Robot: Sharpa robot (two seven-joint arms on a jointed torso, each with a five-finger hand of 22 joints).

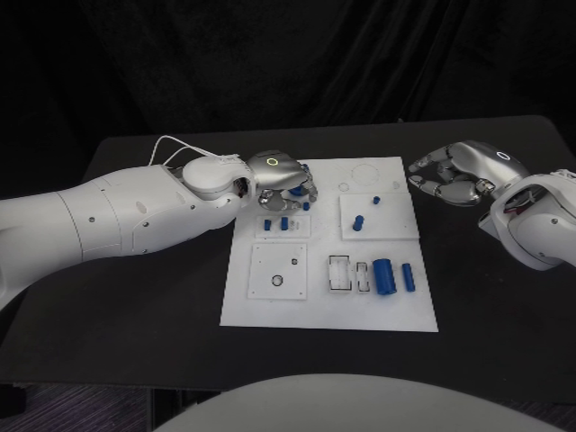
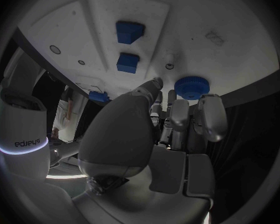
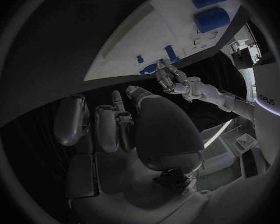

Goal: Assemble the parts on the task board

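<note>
White task board (image 1: 317, 306) bearing small blue parts (image 1: 382, 275); left hand (image 1: 281, 183) fingers partly curled above its far corner, right hand (image 1: 454, 175) fingers curled beside it, empty

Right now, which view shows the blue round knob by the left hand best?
Left wrist view: the round blue knob sits large and unobstructed just past the left hand. In the head view, that hand covers it. Right wrist view: I cannot pick it out.

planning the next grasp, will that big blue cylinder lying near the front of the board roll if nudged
Probably yes: the big blue cylinder lies on its side on the task board, so a sideways nudge would likely roll it. It looks rigid and smooth, so possibly slippery.
</note>
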